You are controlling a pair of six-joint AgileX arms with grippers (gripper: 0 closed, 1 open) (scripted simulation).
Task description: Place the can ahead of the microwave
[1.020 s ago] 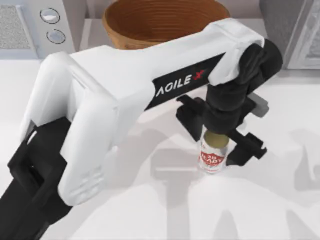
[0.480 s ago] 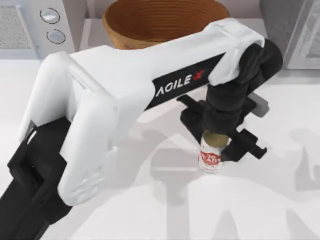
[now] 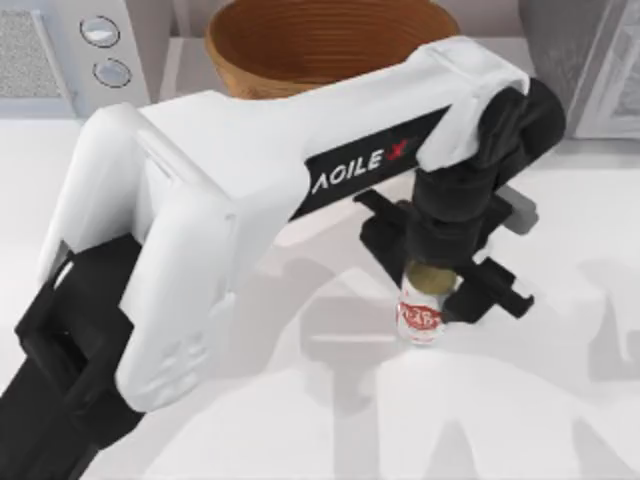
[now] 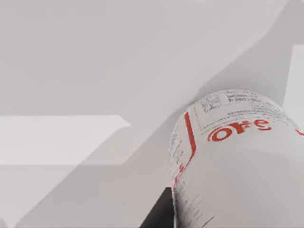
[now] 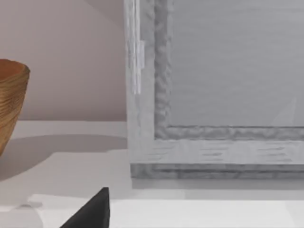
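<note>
Left arm reaches across the table (image 3: 560, 400) from the near-left corner – its gripper (image 3: 432, 278) points straight down over the can (image 3: 421, 318), black fingers (image 3: 385, 232) closed against the can's two sides, holding it. Can upright, toward the middle of the table, somewhat right of centre; in the top view I cannot tell whether its base touches the surface. Left wrist view: the can's white-and-red label (image 4: 237, 161) close up, pale table behind it. Microwave (image 3: 60, 50) sits at the far-left corner, dials facing forward – well apart from the can. Brown basket (image 3: 300, 45) at the far edge, middle. Speckled grey appliance (image 3: 585, 60) at the far-right corner; the right wrist view faces its door frame (image 5: 213, 133)
</note>
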